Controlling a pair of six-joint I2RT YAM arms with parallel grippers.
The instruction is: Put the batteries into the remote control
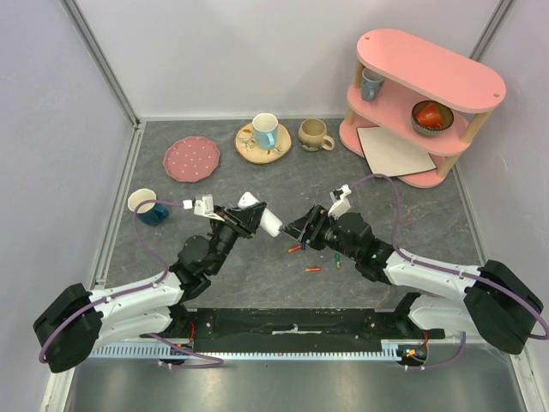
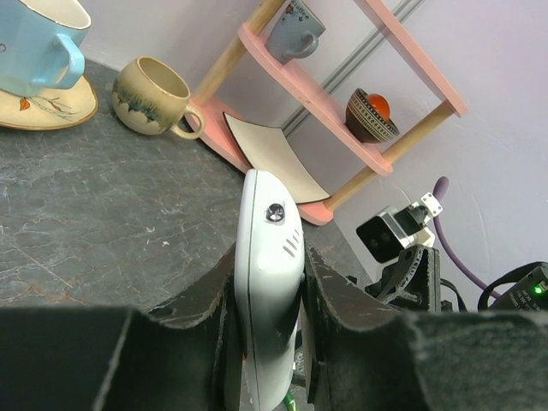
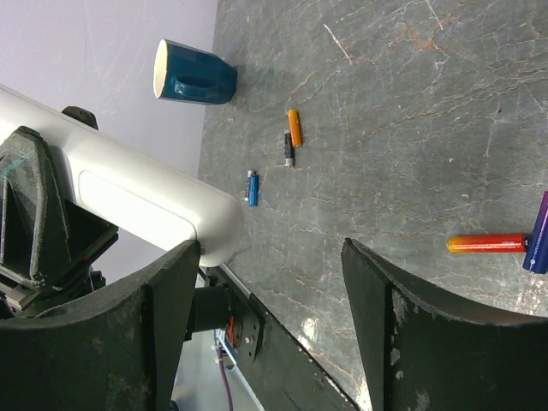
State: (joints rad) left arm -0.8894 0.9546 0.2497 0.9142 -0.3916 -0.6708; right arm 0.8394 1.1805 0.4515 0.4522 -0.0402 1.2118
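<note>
The remote control point(image 1: 262, 219) is a slim white handset held up off the table, and my left gripper point(image 1: 244, 216) is shut on its sides. In the left wrist view the remote control point(image 2: 267, 257) stands edge-on between the two black fingers of the left gripper point(image 2: 270, 278). My right gripper point(image 1: 302, 230) hangs open just right of the remote's free end, holding nothing. In the right wrist view the remote point(image 3: 128, 193) ends beside the left finger of the right gripper point(image 3: 270, 261). Several batteries lie on the table below: a red-orange one point(image 1: 295, 249), another point(image 1: 313, 269) and a green one point(image 1: 338, 260).
A pink three-tier shelf point(image 1: 446, 86) stands at the back right with a mug, a bowl and a beige board point(image 1: 393, 150). A pink plate point(image 1: 190, 159), a blue cup on a saucer point(image 1: 264, 133) and a beige mug point(image 1: 314, 134) line the back. A teal mug point(image 1: 150, 206) sits at left.
</note>
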